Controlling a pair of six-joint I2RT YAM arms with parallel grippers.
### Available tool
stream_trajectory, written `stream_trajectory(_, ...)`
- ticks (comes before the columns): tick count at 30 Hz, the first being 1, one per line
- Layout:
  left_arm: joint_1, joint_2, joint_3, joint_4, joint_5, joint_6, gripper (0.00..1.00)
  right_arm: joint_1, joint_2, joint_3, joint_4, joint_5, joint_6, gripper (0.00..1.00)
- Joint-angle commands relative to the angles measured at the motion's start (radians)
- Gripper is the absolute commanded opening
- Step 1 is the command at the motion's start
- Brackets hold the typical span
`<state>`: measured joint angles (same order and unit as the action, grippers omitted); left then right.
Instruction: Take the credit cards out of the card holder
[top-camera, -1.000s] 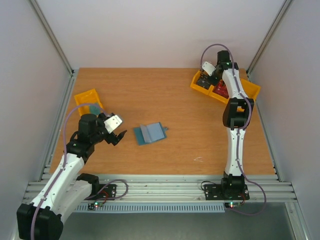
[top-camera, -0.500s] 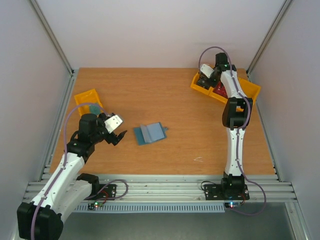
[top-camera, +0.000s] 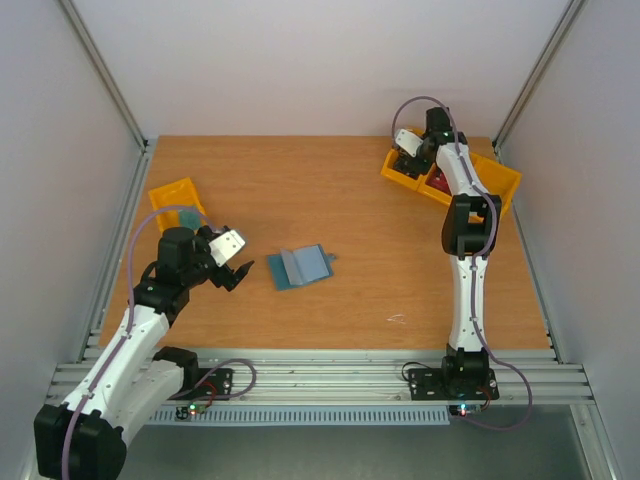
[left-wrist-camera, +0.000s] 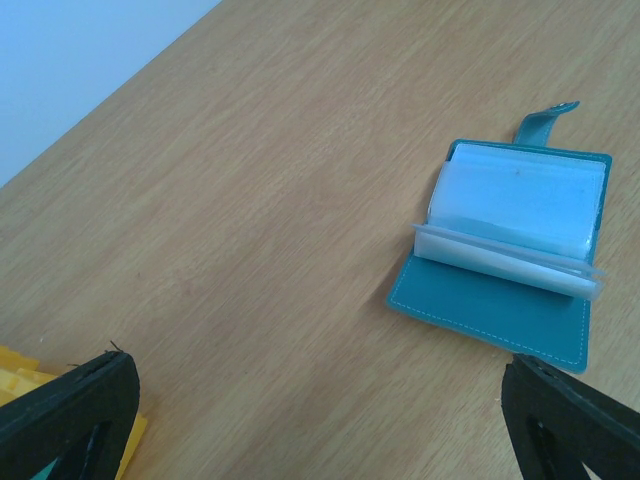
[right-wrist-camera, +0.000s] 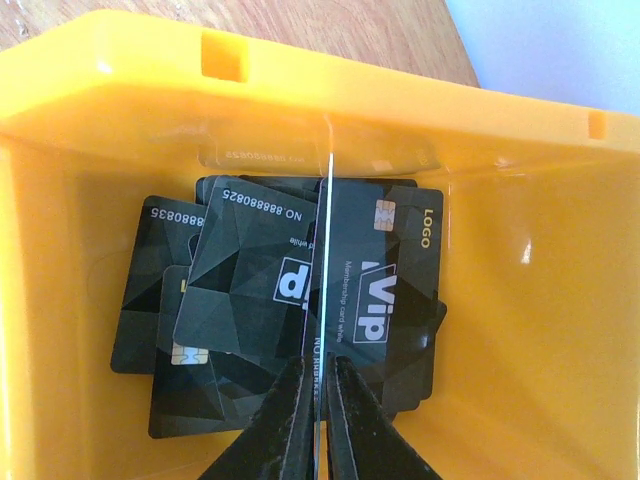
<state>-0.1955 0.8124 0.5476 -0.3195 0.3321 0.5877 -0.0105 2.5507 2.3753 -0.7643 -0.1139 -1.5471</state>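
Bin (top-camera: 172, 193), yellow, near the left edge of the table (top-camera: 330, 190), behind the left arm. Left gripper (top-camera: 238, 272): fingers spread wide, holding nothing, hanging well above the table just left of the wallet and aimed at it, seemingly parked within reach to steady it or pick from it. Wallet (left-wrist-camera: 500, 250): teal, lying open and flat near the table's middle, strap tab at the middle of one edge, clear sleeves fanned up from the spine. The sleeves look pale and bare, but whether any card remains inside cannot be told. Right gripper (right-wrist-camera: 318, 395): fingers pressed together on one thin card (right-wrist-camera: 323, 250), seen edge-on and held upright, probably so it can drop straight down. Second bin (right-wrist-camera: 120, 90), yellow, at the far right of the table, directly beneath that card: holds a loose pile of black cards (right-wrist-camera: 250, 290), apparently the collecting place for whatever comes out. Judged step: releasing the card onto the pile.
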Motion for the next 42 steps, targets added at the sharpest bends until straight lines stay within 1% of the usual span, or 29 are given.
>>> stream_trajectory(1, 0.005, 0.002, 0.006, 0.031, 0.008, 0.007, 0.99, 0.003, 0.026, -0.021, 0.006, 0.036, -0.014, 0.04)
stream_trajectory(6, 0.005, -0.002, 0.006, 0.024, 0.008, 0.005, 0.99, 0.003, 0.019, -0.031, 0.061, 0.091, -0.003, 0.11)
stream_trajectory(8, 0.005, -0.002, 0.007, 0.026, 0.008, 0.006, 0.99, 0.003, 0.016, -0.031, 0.096, 0.110, 0.001, 0.17)
stream_trajectory(11, 0.005, -0.002, 0.005, 0.027, 0.010, 0.005, 0.99, 0.003, 0.014, -0.031, 0.150, 0.167, 0.005, 0.21)
stream_trajectory(15, 0.005, -0.003, 0.006, 0.027, 0.009, 0.006, 0.99, 0.003, 0.017, -0.037, 0.210, 0.209, 0.013, 0.28)
stream_trajectory(22, 0.005, 0.000, 0.004, 0.027, 0.007, 0.007, 0.99, 0.003, 0.018, -0.039, 0.348, 0.328, 0.033, 0.46)
stream_trajectory(30, 0.005, -0.003, 0.004, 0.039, 0.006, -0.012, 0.99, 0.008, -0.071, 0.049, 0.335, 0.299, 0.127, 0.56)
stream_trajectory(33, 0.010, -0.013, -0.002, 0.062, -0.013, -0.047, 0.99, 0.010, -0.122, 0.072, 0.304, 0.264, 0.183, 0.61)
stream_trajectory(35, 0.017, -0.022, -0.012, 0.092, -0.032, -0.082, 0.99, 0.010, -0.160, 0.090, 0.274, 0.234, 0.244, 0.69)
stream_trajectory(36, 0.021, -0.028, -0.018, 0.110, -0.045, -0.112, 0.99, 0.010, -0.177, 0.099, 0.254, 0.218, 0.278, 0.76)
stream_trajectory(37, 0.027, -0.033, -0.024, 0.127, -0.058, -0.139, 0.99, 0.010, -0.197, 0.107, 0.230, 0.202, 0.316, 0.94)
stream_trajectory(38, 0.033, -0.039, -0.032, 0.142, -0.074, -0.160, 0.99, 0.010, -0.216, 0.111, 0.207, 0.190, 0.353, 0.98)
stream_trajectory(42, 0.060, -0.073, -0.070, 0.206, -0.130, -0.273, 0.99, 0.010, -0.313, 0.065, 0.157, 0.188, 0.514, 0.99)
